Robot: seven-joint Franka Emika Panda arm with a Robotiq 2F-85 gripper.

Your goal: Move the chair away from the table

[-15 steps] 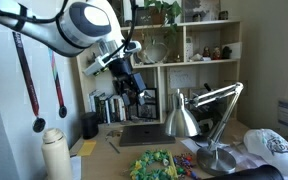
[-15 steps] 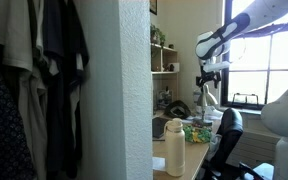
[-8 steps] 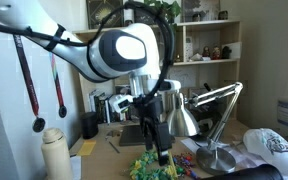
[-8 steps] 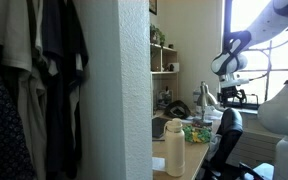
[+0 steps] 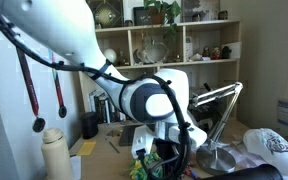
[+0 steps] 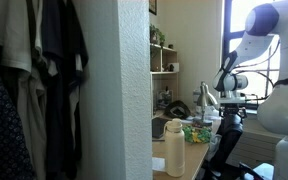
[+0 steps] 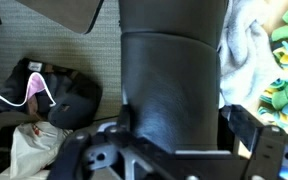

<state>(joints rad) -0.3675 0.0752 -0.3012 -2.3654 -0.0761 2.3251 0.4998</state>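
Note:
The chair's dark grey backrest [image 7: 174,70] fills the middle of the wrist view and stands between my gripper's [image 7: 184,118] two black fingers. The fingers lie along its two sides and look open around it. In an exterior view the black chair [image 6: 227,135] stands at the edge of the pale tan table [image 6: 189,165], with the gripper [image 6: 229,103] down at the top of its back. In an exterior view the gripper [image 5: 170,160] hangs low over the table [image 5: 114,152] front, and the chair [image 5: 239,174] shows only as a dark edge at the bottom.
On the desk are a silver lamp [image 5: 184,118], a white bottle [image 5: 54,150], a green and yellow toy [image 5: 149,165] and a white cap [image 5: 274,145]. A tall shelf unit [image 5: 184,50] stands behind. A dark bag [image 7: 59,90] lies on the floor. A white pillar [image 6: 134,90] blocks part of the view.
The arm has swung from up by the shelf unit down and forward. The gripper has come down onto the top of the chair's back.

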